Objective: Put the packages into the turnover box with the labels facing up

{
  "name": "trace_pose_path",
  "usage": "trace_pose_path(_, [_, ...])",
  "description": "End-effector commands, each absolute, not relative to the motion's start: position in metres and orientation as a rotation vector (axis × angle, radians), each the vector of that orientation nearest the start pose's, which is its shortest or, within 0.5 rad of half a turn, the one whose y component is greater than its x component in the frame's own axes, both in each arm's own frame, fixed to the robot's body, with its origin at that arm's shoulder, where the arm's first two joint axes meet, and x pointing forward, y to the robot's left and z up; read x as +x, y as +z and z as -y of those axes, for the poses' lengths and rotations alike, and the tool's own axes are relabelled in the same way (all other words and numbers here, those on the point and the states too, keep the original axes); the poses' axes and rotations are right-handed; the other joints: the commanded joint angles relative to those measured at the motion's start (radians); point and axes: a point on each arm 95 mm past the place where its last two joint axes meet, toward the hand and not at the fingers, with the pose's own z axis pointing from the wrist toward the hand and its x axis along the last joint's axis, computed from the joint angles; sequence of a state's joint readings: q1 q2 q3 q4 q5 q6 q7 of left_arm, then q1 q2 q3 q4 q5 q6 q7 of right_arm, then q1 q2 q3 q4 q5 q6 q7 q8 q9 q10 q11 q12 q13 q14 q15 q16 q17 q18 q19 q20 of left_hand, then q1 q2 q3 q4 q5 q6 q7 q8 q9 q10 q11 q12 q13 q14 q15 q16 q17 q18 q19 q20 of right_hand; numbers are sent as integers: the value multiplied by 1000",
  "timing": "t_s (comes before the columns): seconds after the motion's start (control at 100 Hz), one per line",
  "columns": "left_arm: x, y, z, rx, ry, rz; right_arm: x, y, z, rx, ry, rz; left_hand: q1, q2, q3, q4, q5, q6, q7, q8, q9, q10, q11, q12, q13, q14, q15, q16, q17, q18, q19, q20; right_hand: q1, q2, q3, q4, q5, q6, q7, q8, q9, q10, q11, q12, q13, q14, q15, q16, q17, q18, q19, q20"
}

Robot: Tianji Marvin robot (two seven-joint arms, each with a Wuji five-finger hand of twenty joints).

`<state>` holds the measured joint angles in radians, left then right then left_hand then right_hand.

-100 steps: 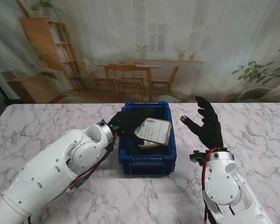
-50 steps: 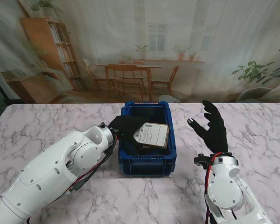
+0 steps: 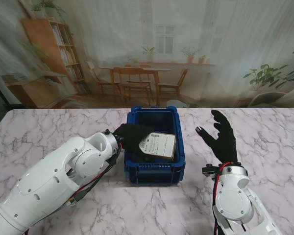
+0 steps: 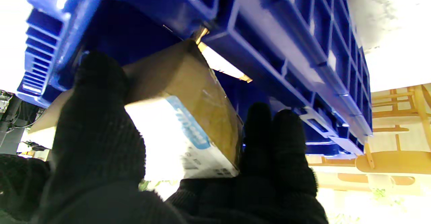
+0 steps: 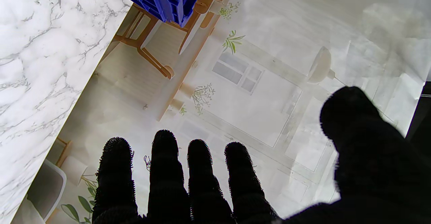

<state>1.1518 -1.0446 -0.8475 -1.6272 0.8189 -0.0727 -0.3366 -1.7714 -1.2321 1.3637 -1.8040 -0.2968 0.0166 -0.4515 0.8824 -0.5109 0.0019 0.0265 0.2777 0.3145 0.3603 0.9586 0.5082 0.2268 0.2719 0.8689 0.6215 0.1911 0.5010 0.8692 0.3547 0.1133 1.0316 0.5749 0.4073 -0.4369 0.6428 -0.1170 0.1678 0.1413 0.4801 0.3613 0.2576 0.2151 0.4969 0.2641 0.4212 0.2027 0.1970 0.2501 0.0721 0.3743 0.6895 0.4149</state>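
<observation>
Two packages [image 3: 158, 145], one turnover box [image 3: 154, 172]

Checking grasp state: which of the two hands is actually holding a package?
The left hand: its black-gloved fingers clamp the labelled cardboard package inside the blue turnover box. The right hand is raised, fingers spread, holding nothing.

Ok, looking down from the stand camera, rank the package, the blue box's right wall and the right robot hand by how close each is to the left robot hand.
1. The package, held by the left robot hand, inside the blue box.
2. The box's right wall, across the box.
3. The right robot hand, open, raised over the table right of the box.
</observation>
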Motion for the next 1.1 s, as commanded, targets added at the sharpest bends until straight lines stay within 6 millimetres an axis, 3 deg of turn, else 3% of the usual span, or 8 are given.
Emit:
trace_pose_path(0.0, [439,-253,108,-984,-1535,-2009,357,-286,23,1703,1963,-365,161,214,301,35,156,-127,125,50,132,-69,126,38,29,46,35,15,15,2,79,55,15,30,-20,23,3,-34,-24,2,-26,0,-8,-5,-14,2,-55,-2,-9,-30,-19,18])
trace_pose_path(0.11, [439,-251,109,-995,-1521,-2022,358,-287,23,1706,1963,-365,159,228,273,21,165,-124,114,35,131,-66,119,0,28,52,33,17,7,8,87,68,15,34,-23,24,1,-34,-25,4,-31,2,-6,-4,-16,3,-56,-1,-8,-32,-23,22])
trace_pose_path(0.18, [439,-250,109,-999,-1510,-2033,359,-287,23,1708,1961,-365,167,254,206,8,171,-121,94,22,123,-65,134,-133,23,53,23,11,0,12,82,78,17,35,-24,24,0,-33,-25,5,-36,4,-5,-3,-17,3,-56,-1,-9,-31,-27,24])
trace_pose_path(0.36, [441,-250,110,-1013,-1484,-2056,359,-288,24,1709,1956,-367,222,291,107,-31,180,-125,85,13,124,-64,133,-160,23,55,13,0,-5,17,79,82,20,37,-26,25,-2,-33,-25,7,-46,5,-2,-2,-22,3,-55,0,-10,-31,-35,30])
trace_pose_path(0.4, [441,-250,110,-1019,-1478,-2060,359,-288,24,1708,1955,-366,218,320,54,-27,179,-121,70,3,120,-63,128,-167,21,54,8,-4,-7,17,76,83,21,37,-26,25,-2,-33,-26,8,-48,7,-1,-2,-23,4,-55,1,-10,-31,-37,31])
trace_pose_path(0.59, [442,-251,110,-1042,-1465,-2068,360,-288,25,1703,1937,-368,182,365,5,-31,196,-113,32,-32,115,-56,118,-172,12,60,1,-8,-17,23,71,83,47,41,-13,25,1,-32,-22,12,-55,10,5,0,-22,3,-51,2,-6,-29,-41,38])
trace_pose_path(0.98, [443,-253,109,-1057,-1438,-2083,360,-288,27,1693,1927,-339,108,420,-28,-36,204,-96,-45,-140,87,-47,93,-185,-11,61,-19,-18,-37,33,55,86,31,34,-1,14,-43,35,-62,1,-84,18,26,7,-38,7,-49,2,-18,-27,-60,48])
trace_pose_path(1.09, [443,-254,108,-1053,-1423,-2098,360,-288,28,1688,1920,-331,42,423,-29,-40,182,-80,-94,-207,44,-34,62,-204,-42,61,-45,-33,-58,33,30,84,40,29,15,8,-73,72,-109,-8,-89,15,-38,-26,-47,8,-49,1,-23,-26,-77,52])
